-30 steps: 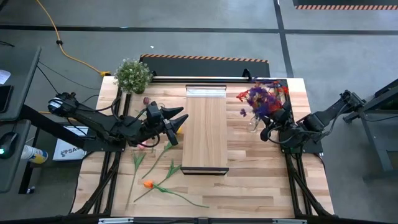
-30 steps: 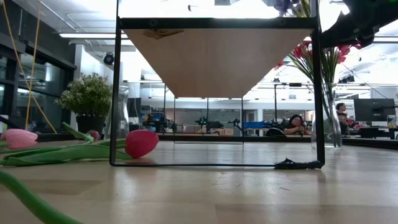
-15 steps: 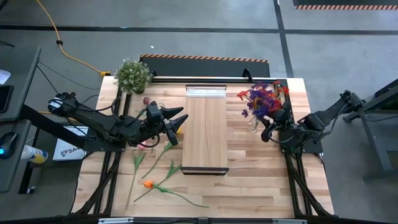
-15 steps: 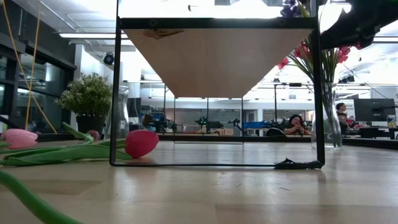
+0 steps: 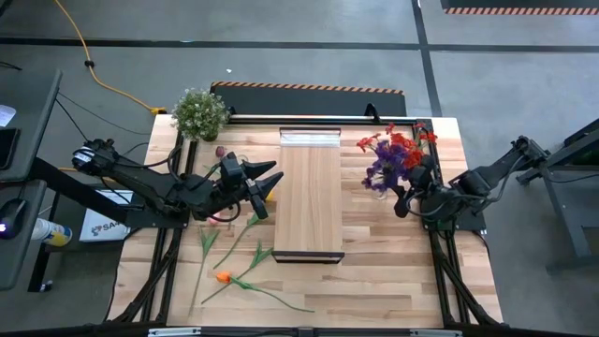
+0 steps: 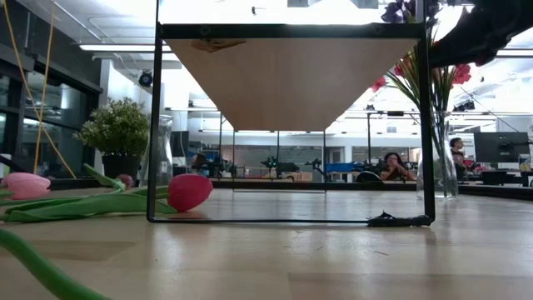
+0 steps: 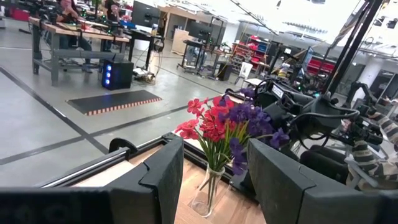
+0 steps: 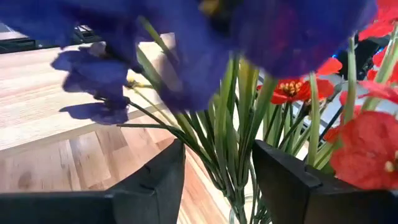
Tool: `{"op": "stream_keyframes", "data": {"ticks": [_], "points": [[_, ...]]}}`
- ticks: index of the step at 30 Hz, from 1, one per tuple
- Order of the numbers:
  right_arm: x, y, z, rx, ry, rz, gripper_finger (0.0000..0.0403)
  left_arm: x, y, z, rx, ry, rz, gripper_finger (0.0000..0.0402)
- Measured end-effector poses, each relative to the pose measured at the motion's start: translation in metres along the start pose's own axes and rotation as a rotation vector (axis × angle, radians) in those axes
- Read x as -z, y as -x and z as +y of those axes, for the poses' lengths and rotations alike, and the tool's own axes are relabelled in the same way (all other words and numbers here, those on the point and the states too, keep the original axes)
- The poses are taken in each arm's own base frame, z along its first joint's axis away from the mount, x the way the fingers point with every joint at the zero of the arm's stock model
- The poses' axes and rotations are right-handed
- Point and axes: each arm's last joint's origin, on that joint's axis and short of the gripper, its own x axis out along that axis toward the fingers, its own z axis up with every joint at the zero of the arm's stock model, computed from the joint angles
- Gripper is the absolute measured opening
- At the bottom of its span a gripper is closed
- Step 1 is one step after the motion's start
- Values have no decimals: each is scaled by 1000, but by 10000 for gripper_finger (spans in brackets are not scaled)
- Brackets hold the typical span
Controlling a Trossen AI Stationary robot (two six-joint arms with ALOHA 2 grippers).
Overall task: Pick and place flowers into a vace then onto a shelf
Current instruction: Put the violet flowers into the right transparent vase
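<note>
The right tool [image 5: 402,197], fingers parted around the flowers [image 5: 391,154], should grip the fragile, top-heavy glass vase [image 7: 207,194] low and gently

Right hand [image 5: 401,198] parted; left hand [image 5: 267,187] half-open.

Grey concrete floor [image 5: 309,23] all round the counter, w/ dark lines crossing it near top of high view. Yellow cable [image 5: 94,67] snakes across floor at upper left. Black mat w/ orange-striped edge [image 5: 309,89] lies just behind the counter; another striped strip [image 5: 519,9] at top right. Desk edge w/ a mouse [image 5: 11,211] at far left. Low view: open-plan room beyond, ceiling strip lights [image 6: 117,47], dark-framed windows [image 6: 21,108] on left, monitor [image 6: 497,147] at right, a seated person [image 6: 394,167] at a far desk. Left wrist view: workbench [image 7: 74,38] & PC tower w/ blue lights [image 7: 115,74] at upper left.
</note>
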Motion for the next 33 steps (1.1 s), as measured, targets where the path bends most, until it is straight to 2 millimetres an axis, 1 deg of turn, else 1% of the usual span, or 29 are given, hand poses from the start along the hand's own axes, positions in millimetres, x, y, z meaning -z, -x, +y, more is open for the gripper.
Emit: {"op": "stream_keyframes", "data": {"ticks": [4, 15, 21, 33], "points": [[-1, 2, -3, -14, 11, -8, 185, 0, 0, 0, 0, 0, 0, 211], [-3, 10, -12, -102, 43, -11, 187, 0, 0, 0, -10, -22, -3, 211], [-4, 11, -14, -113, 76, -18, 187, 0, 0, 0, -11, -22, -3, 211], [-33, 28, -22, -207, 92, -29, 187, 0, 0, 0, -13, -22, -4, 211]]}}
